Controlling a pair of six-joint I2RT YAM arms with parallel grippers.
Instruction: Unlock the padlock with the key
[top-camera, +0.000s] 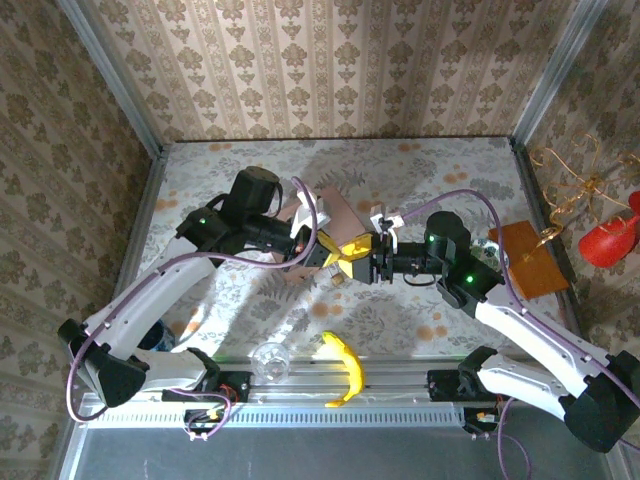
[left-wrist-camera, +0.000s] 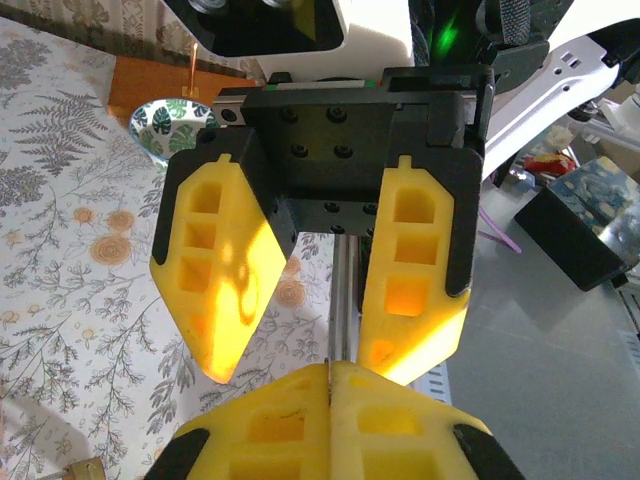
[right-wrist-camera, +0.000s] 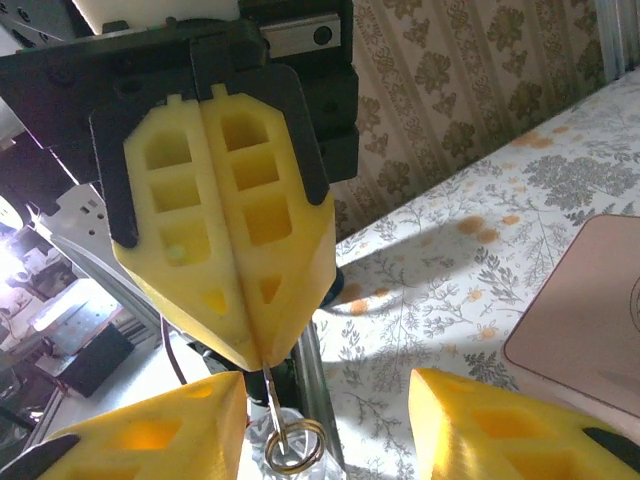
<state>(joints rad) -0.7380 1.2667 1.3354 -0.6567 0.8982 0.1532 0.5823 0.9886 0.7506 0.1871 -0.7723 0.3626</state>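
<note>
While both arms meet tip to tip above the middle of the table (top-camera: 430, 170), the left gripper (right-wrist-camera: 262, 362) has its yellow fingers pressed flat together, pinching the key (right-wrist-camera: 274, 400). The key is a thin dark sliver poking out of the fingertip seam, with a small wire ring (right-wrist-camera: 295, 445) hanging at its free end. In the left wrist view the same sliver shows edge-on in the seam. The right gripper (left-wrist-camera: 308, 375) faces it head-on, fingers spread with a clear gap, the wire ring between them, key not touched. A small brass-coloured bit at the bottom-left edge of the left wrist view, lying on the table, looks like the padlock (left-wrist-camera: 85, 468); it is too cropped to be sure. A pink tin (top-camera: 325, 212) lies just behind the grippers, and a banana (top-camera: 345, 368) lies at the near edge.
</note>
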